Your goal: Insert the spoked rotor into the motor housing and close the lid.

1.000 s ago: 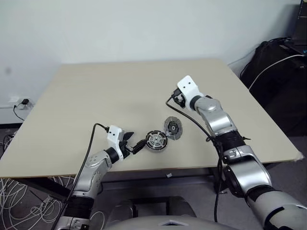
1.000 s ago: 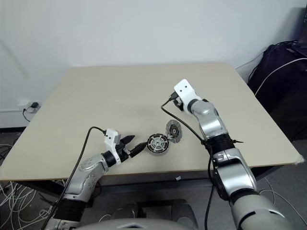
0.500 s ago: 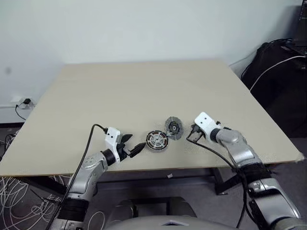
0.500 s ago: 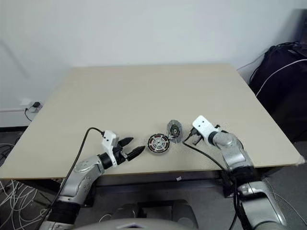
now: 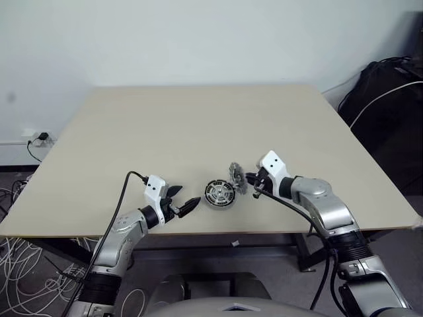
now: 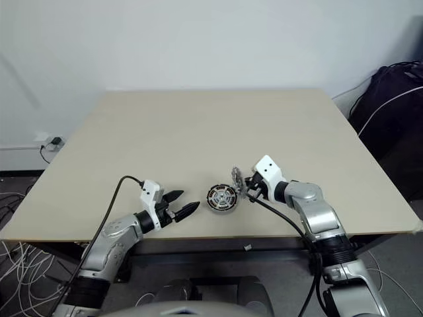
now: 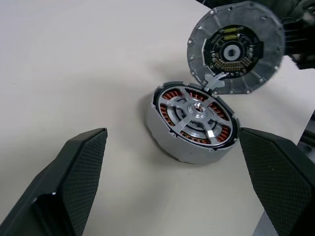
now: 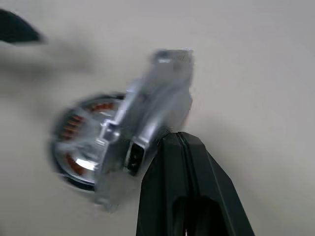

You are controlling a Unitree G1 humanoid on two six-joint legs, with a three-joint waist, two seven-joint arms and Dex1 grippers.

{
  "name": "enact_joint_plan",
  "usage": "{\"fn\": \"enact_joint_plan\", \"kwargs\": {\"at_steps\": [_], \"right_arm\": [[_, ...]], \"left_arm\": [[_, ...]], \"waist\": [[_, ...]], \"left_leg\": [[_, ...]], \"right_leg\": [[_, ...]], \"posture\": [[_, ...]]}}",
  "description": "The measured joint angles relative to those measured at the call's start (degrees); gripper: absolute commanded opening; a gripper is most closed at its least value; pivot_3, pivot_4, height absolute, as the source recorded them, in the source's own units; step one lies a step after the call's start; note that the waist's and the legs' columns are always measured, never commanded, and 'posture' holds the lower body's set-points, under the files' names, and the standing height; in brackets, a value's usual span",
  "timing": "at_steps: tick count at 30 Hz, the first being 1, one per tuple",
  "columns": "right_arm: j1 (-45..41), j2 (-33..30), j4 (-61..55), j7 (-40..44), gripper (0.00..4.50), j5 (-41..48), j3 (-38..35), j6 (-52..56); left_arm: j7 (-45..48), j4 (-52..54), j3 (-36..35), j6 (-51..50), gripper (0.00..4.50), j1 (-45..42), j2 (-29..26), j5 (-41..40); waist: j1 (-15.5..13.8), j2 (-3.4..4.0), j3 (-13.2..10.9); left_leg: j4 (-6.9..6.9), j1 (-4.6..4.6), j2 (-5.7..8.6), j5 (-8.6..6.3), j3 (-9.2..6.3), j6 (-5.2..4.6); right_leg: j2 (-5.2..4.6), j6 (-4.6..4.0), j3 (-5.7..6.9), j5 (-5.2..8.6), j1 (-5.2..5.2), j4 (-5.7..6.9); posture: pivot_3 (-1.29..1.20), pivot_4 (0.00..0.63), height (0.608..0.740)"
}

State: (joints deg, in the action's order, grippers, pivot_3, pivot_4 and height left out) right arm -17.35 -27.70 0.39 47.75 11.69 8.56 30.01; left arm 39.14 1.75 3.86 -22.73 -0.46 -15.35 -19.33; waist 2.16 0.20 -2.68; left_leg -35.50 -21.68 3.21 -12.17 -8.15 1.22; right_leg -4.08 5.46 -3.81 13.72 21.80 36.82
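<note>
The motor housing (image 7: 193,123) sits near the front edge of the table (image 5: 165,125), and the spoked rotor (image 7: 195,114) is already inside it, over the copper coils. The lid (image 7: 237,48) stands tipped up on its edge, touching the housing's rim (like an open door). The right gripper (image 6: 249,189), its 2 fingers pressed shut, is right against the lid, probably to push it down. The left gripper (image 5: 184,203) waits wide open beside the housing, maybe ready to steady it.
</note>
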Motion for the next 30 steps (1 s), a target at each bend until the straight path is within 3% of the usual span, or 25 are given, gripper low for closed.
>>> {"fn": "enact_joint_plan", "kwargs": {"at_steps": [10,30], "right_arm": [[-2.10,2.73,-2.26,0.52,0.02,3.19,0.65,5.45],[-4.84,11.44,13.46,-2.32,0.02,0.46,5.67,3.02]], "left_arm": [[-0.41,1.28,-0.07,-1.54,4.50,-0.05,-0.21,-1.12],[-0.37,1.31,-0.56,-1.90,4.50,-0.27,-0.72,-1.13]], "waist": [[-0.10,-0.05,-0.03],[-0.07,-0.05,-0.03]], "left_leg": [[-0.01,0.00,0.00,-0.01,0.02,0.02],[-0.01,0.01,0.00,-0.01,0.02,0.02]], "right_leg": [[-0.01,0.01,0.01,0.00,0.02,-0.01],[0.00,0.01,0.03,-0.01,0.05,0.01]], "posture": [[0.00,0.000,0.740],[0.00,0.000,0.740]]}}
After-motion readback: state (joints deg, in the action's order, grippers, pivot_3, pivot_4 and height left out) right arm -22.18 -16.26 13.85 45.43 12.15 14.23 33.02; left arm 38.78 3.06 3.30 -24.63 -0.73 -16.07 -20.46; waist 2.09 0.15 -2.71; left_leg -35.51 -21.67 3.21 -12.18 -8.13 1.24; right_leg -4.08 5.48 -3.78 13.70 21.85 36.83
